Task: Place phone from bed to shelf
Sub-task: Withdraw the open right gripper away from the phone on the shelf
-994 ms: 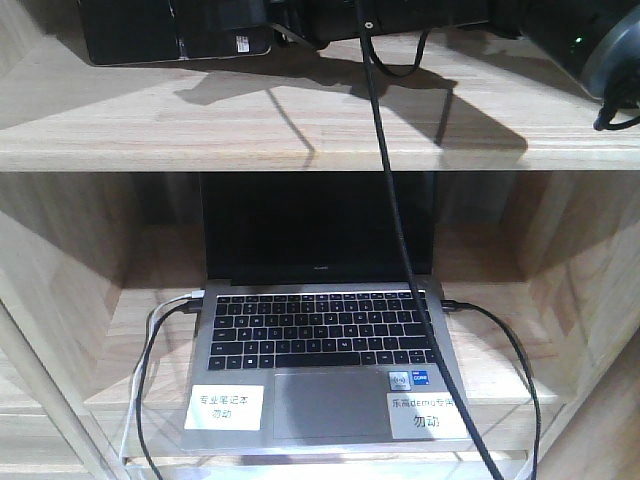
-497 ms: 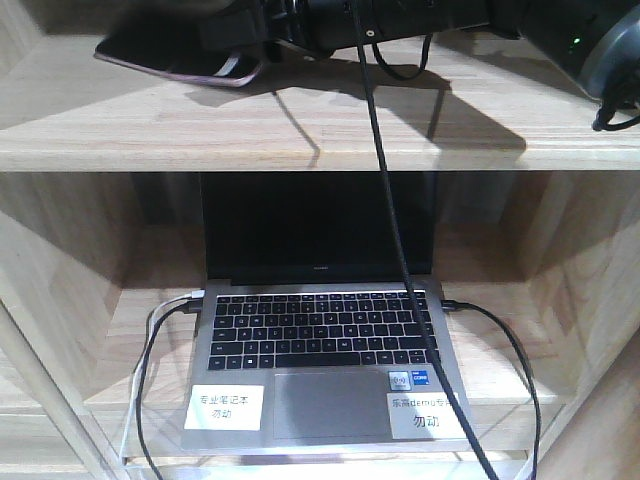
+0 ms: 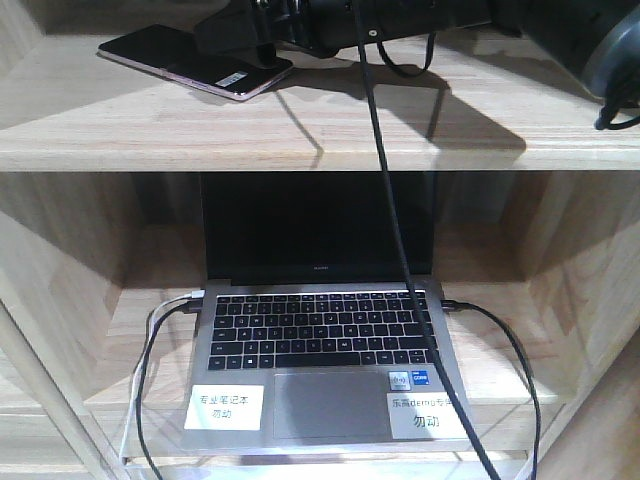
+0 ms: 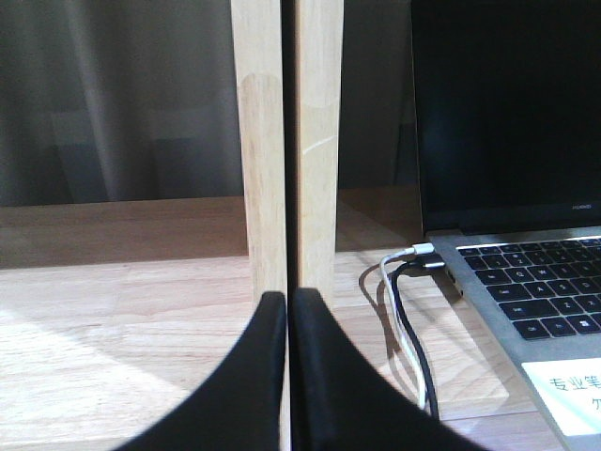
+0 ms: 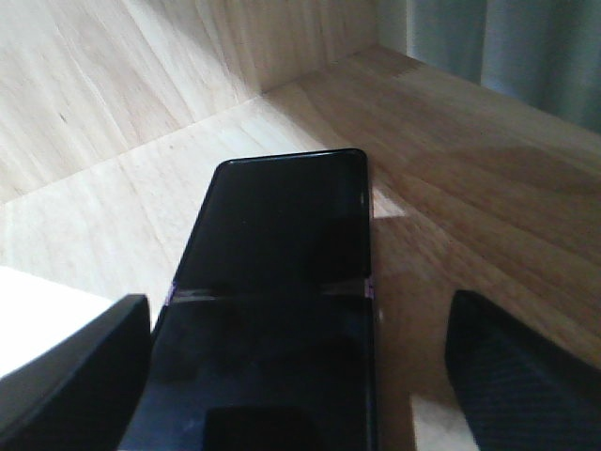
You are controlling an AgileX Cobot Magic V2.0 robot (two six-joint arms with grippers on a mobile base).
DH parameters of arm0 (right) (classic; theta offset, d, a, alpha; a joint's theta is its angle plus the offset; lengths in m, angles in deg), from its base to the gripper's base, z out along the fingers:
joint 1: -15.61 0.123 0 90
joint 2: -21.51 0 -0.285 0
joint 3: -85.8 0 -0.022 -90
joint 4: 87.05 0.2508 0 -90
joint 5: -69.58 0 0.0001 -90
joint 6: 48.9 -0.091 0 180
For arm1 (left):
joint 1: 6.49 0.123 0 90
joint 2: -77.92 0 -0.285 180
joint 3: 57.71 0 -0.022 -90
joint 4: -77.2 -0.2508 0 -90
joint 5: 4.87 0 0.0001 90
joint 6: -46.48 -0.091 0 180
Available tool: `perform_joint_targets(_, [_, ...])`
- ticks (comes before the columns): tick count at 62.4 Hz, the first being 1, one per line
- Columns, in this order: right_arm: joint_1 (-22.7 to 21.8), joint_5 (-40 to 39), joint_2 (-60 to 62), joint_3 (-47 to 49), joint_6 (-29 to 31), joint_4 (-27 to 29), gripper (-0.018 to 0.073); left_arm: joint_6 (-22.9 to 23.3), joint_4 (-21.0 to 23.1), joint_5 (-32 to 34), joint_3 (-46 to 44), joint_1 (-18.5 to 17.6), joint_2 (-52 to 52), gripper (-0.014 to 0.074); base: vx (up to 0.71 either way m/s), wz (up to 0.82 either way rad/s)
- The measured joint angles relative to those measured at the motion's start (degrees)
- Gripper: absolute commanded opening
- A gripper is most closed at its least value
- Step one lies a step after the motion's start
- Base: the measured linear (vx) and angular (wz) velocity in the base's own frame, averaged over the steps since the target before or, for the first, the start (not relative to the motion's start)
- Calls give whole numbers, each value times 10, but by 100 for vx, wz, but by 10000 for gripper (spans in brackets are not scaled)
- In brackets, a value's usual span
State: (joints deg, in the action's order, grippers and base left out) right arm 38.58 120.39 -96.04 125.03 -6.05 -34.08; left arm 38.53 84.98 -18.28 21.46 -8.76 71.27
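The phone (image 3: 190,60) lies flat on the upper board of the shelf (image 3: 300,130), at its left, sticker end toward the front. My right gripper (image 3: 235,35) hovers right over it. In the right wrist view the glossy black phone (image 5: 282,263) rests on the pale board (image 5: 451,188) between the spread fingers of my right gripper (image 5: 296,305), which is open, with bare wood showing beside the right finger (image 5: 516,376). My left gripper (image 4: 286,301) is shut on nothing, low in front of the shelf's upright posts (image 4: 258,141). The bed is out of view.
A grey laptop (image 3: 320,340) stands open on the lower board, with cables plugged into both sides. A black cable (image 3: 385,200) hangs from my right arm across the front of the shelf. A dark arm housing (image 3: 590,40) fills the top right corner.
The phone has gone from being held at the shelf's top left, tilting down, to lying flat on the upper board. My right gripper has let go of it.
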Motion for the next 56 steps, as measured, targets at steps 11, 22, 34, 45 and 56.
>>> perform_joint_targets(11, [0, -2, 25, 0, -7, -23, 582, 0, 0, 0, 0, 0, 0, 1, 0, 0])
perform_joint_targets(22, [0, -2, 61, 0, -26, -50, 568, 0, 0, 0, 0, 0, 0, 1, 0, 0])
perform_joint_targets(34, [0, 15, 98, 0, -52, -79, 480, 0, 0, 0, 0, 0, 0, 1, 0, 0])
perform_joint_targets(45, [0, 31, 127, 0, -92, -126, 305, 0, 0, 0, 0, 0, 0, 1, 0, 0])
perform_joint_targets(56, [0, 31, 164, -10, -143, -188, 85, 0, 0, 0, 0, 0, 0, 1, 0, 0])
